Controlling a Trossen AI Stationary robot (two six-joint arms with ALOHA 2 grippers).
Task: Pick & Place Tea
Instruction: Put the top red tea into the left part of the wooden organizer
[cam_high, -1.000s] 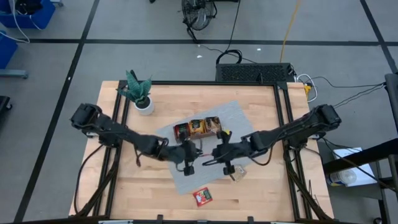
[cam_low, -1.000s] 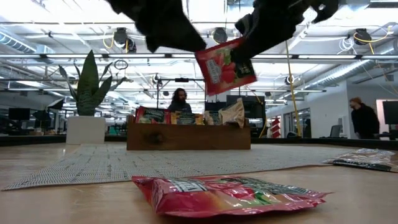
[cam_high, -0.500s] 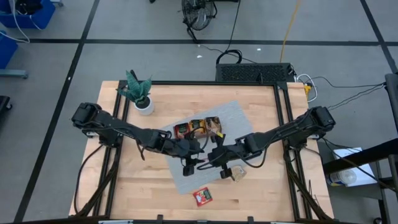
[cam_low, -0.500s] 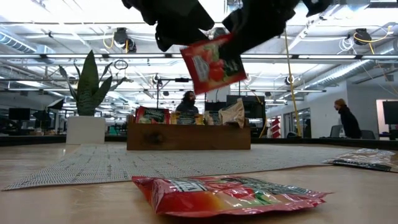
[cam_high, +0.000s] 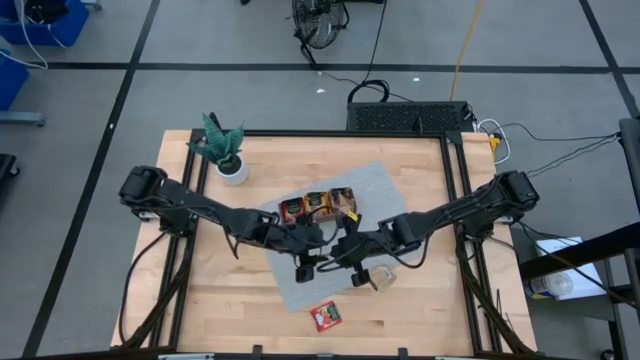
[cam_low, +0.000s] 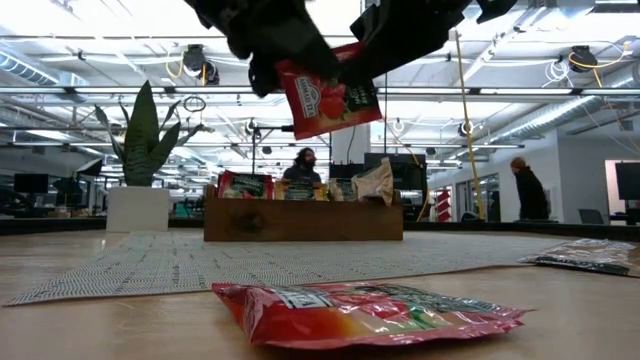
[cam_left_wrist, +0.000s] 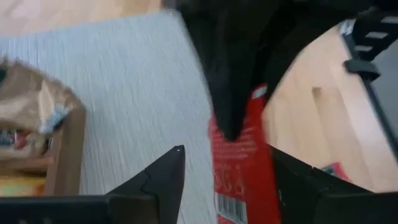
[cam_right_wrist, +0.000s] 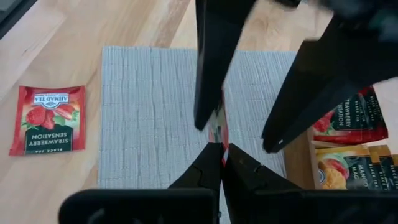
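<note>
Right claw (cam_right_wrist: 222, 149): clamped on a red strawberry tea sachet (cam_low: 328, 92), held aloft.
Left claw (cam_right_wrist: 239, 134): fingers now spread wide either side of that sachet; a second ago narrow.
Second sachet (cam_high: 324, 316): on desk (cam_high: 420, 165), near both claws.

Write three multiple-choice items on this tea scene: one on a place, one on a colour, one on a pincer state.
1. Where is the wooden tray?
A. on the grey mat
B. on bare wood
C. off the table

2. What colour is the sachet held in the air?
A. blue
B. red
C. white

3. How does the right pincer stand?
A. wide open
B. out of view
C. shut on the sachet

Key: 1 A, the tray sits on the grey mat. 2 B, the low view shows it red. 3 C, its fingers pinch the sachet's edge, while the left pincer is open around it.
</note>
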